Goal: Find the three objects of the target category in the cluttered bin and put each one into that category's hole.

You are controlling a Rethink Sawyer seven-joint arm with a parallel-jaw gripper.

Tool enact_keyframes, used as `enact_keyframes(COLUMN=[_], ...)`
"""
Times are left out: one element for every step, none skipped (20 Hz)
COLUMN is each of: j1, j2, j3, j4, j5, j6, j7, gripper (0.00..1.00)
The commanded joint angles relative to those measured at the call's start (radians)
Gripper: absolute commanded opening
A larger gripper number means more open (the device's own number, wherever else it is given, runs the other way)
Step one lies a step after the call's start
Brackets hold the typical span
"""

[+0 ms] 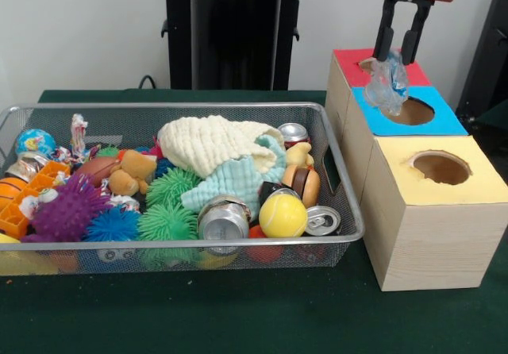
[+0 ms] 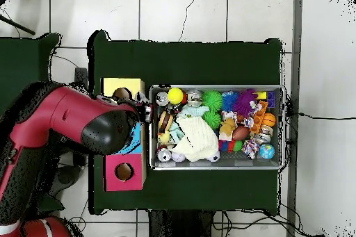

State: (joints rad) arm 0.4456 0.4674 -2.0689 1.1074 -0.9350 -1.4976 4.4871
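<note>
The claw (image 1: 399, 55) pinches a crumpled plastic bag (image 1: 387, 86) just above the blue hole (image 1: 413, 111). Centre it, lower slightly, then open fully so it drops clean.

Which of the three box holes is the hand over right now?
The blue-topped middle hole. The hand dangles a crumpled plastic bag at its edge; the red and yellow holes sit either side.

The wire bin (image 1: 333, 171) holds 3 crushed cans (image 1: 224, 219), 2 cloths (image 1: 208, 141), 3 green spiky balls (image 1: 167, 222), 1 purple spiky ball (image 1: 67, 209), 1 blue spiky ball (image 1: 111, 225), 1 yellow tennis ball (image 1: 282, 214) and 1 globe ball (image 1: 35, 142). Beside it stands 1 wooden box (image 1: 421, 235) with 3 holes (image 1: 441, 167), topped red, blue and yellow. 1 crumpled plastic bag (image 1: 387, 84) hangs over the blue one.
</note>
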Motion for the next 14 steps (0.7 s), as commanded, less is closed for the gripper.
enact_keyframes(j1=[0.000,0.003,0.004,0.006,0.008,0.012,0.013,0.015,0.016,0.021,0.022,0.026,0.027,0.029], j2=[0.009,0.008,0.008,0.008,0.009,0.010,0.011,0.013,0.014,0.015,0.015,0.014,0.015,0.015], j3=[0.087,0.092,0.095,0.100,0.103,0.111,0.114,0.117,0.120,0.128,0.131,0.139,0.142,0.146], j4=[-0.088,-0.087,-0.087,-0.088,-0.088,-0.087,-0.087,-0.087,-0.087,-0.084,-0.084,-0.083,-0.082,-0.082], j5=[0.047,0.046,0.046,0.046,0.045,0.044,0.044,0.043,0.043,0.041,0.041,0.040,0.039,0.038], j6=[-0.017,-0.013,-0.010,-0.002,0.002,0.015,0.018,0.023,0.027,0.038,0.041,0.049,0.053,0.059], j7=[0.392,0.392,0.392,0.392,0.391,0.390,0.391,0.390,0.389,0.389,0.388,0.388,0.387,0.387], gripper=[0.00,0.00,0.00,0.00,0.00,0.00,0.00,0.00,0.00,0.00,0.00,0.00,0.00,0.00])
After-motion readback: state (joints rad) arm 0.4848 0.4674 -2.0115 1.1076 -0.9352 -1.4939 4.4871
